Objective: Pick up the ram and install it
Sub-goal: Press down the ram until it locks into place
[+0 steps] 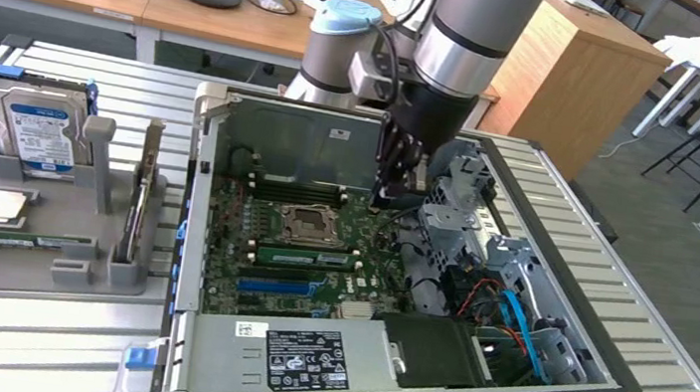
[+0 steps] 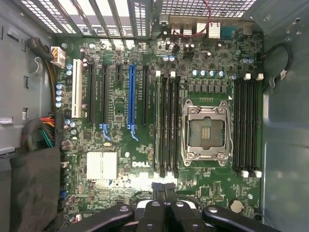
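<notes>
- So, at the exterior view's left, a grey tray (image 1: 100, 274) sat on the slatted metal surface (image 1: 25, 337).
- At the back of that tray, a silver hard drive (image 1: 37, 133) with a blue-white label stood upright in a blue frame.
- The ram (image 1: 17, 237), a thin green stick, lay flat in a long channel near the tray's front, below the hard drive.
- On the tray's right side, a grey-brown expansion card (image 1: 141, 195) stood on edge in its slot.
- Just beside the tray, an open computer case (image 1: 594, 386) lay on its side, with the motherboard (image 1: 312, 287) (image 2: 120, 183) facing up.
- Near the board's middle was 1 open processor socket (image 1: 307, 223) (image 2: 205, 130). Just in front of it, in the exterior view, a green stick (image 1: 303, 255) appeared to sit among the memory slots, though I could not tell for certain.
- To the right of the socket, the hand (image 1: 401, 194) (image 2: 164, 191) hung over the motherboard near the case's rear wall. It was narrow, with its dark fingers pressed together.
- The hand was well apart from the ram in the tray and touched neither it nor the tray.
</notes>
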